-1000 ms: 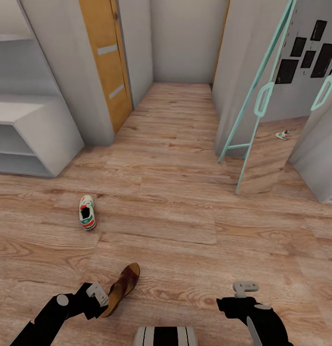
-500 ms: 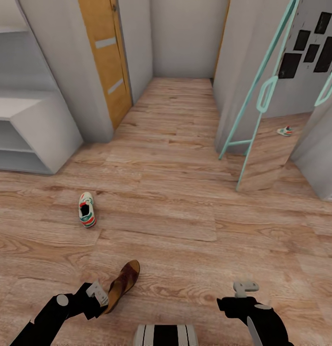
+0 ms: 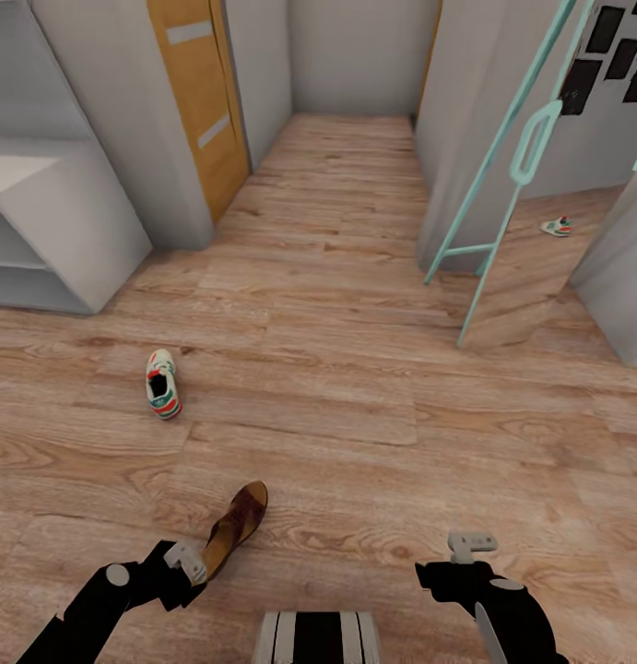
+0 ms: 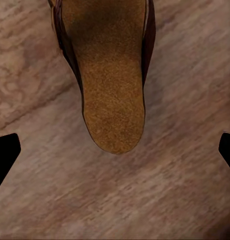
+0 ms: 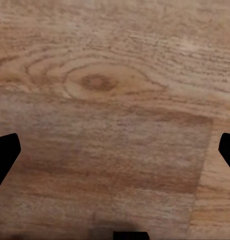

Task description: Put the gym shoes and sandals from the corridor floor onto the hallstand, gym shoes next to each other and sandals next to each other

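One brown sandal [image 3: 235,526] lies on the corridor floor [image 3: 355,406], its heel end right by my left gripper [image 3: 184,561]. In the left wrist view its tan footbed [image 4: 112,75] sits just ahead of the open left gripper [image 4: 115,155], with nothing between the fingertips [image 4: 5,155]. A white gym shoe [image 3: 163,384] with green stripes rests further out to the left. A gym shoe's reflection shows far right, in a teal-framed mirror. The grey hallstand [image 3: 69,231] stands at the far left. My right gripper [image 3: 470,546] hangs open over bare planks [image 5: 115,100].
A leaning teal frame [image 3: 502,175] stands right of centre. A grey unit [image 3: 622,277] sits at the right edge. An orange door [image 3: 203,101] and grey walls line the narrow passage ahead. Open floor lies between the sandal and the hallstand.
The whole view has shifted, so the camera has moved; hallstand, door and frame slid outward and up. Both arms nearly keep their places in the view, and the sandal has shifted up relative to them.
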Available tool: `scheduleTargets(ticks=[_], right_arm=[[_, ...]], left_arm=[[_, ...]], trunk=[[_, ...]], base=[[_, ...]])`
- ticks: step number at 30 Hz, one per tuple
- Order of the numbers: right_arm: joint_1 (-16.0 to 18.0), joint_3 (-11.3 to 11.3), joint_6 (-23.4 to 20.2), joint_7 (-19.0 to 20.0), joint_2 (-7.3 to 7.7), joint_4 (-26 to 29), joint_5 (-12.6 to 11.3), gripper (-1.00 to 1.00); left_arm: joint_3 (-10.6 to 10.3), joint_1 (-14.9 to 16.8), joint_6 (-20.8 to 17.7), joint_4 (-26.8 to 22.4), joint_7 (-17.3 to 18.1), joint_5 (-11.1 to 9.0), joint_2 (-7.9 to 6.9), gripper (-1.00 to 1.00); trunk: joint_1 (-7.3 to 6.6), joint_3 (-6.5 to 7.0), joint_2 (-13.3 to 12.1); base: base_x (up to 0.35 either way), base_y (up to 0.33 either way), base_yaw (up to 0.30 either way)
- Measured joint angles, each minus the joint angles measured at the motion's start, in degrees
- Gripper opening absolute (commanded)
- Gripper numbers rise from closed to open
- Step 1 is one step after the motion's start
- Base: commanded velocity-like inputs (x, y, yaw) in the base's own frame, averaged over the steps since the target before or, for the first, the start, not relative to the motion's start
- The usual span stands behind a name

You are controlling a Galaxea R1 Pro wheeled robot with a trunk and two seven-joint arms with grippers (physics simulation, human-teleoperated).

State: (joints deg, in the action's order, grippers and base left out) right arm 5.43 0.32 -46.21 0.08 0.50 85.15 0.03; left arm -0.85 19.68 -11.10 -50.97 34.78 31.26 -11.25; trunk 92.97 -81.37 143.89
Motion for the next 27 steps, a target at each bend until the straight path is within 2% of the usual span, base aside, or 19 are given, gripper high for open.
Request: scheduleTargets(ticks=[2,5,8,11,16,22,25,27], right_arm=[[0.00,0.00,0.00,0.00,0.00,0.02,0.02,1.00],[0.00,0.00,0.00,0.00,0.00,0.03,0.02,1.00],[0.00,0.00,0.00,0.00,0.00,0.04,0.02,1.00],[0.00,0.00,0.00,0.00,0.00,0.04,0.00,1.00],[0.00,0.00,0.00,0.00,0.00,0.04,-0.01,1.00],[0.00,0.00,0.00,-0.09,0.00,0.46,0.03,1.00],[0.00,-0.16,0.38,0.13,0.02,1.09,-0.03,1.00],[0.00,-0.19,0.37,0.11,0.02,1.09,-0.03,1.00]], left_arm=[[0.46,0.00,0.02,-0.03,-0.05,-0.07,-0.24,1.00],[2.57,0.00,0.01,-0.06,-0.24,-0.28,-0.75,1.00],[6.02,0.00,0.38,-0.07,-0.21,-0.39,-0.97,1.00],[7.75,0.00,2.34,-0.07,-0.19,-0.43,-1.05,1.00],[8.37,0.16,3.53,-0.15,-0.19,-0.51,-0.92,1.00],[8.37,1.00,3.66,-0.16,-0.21,-0.59,0.72,1.00],[8.41,0.79,3.74,0.37,-0.11,-0.52,1.56,1.00],[8.41,0.79,3.73,0.34,-0.10,-0.51,1.58,1.00]], trunk=[[0.05,-0.58,0.03],[0.13,-1.33,0.07],[0.13,-1.37,0.07],[0.13,-1.38,0.07],[0.13,-1.52,0.07],[0.28,-3.10,0.15],[0.28,-3.10,0.15],[0.28,-3.10,0.15]], base=[[0.000,0.000,0.000],[0.000,0.000,0.000],[0.000,0.000,0.000],[0.000,0.000,0.000],[0.000,0.000,0.000],[0.000,0.000,0.000],[0.000,0.000,0.000],[0.000,0.000,0.000]])
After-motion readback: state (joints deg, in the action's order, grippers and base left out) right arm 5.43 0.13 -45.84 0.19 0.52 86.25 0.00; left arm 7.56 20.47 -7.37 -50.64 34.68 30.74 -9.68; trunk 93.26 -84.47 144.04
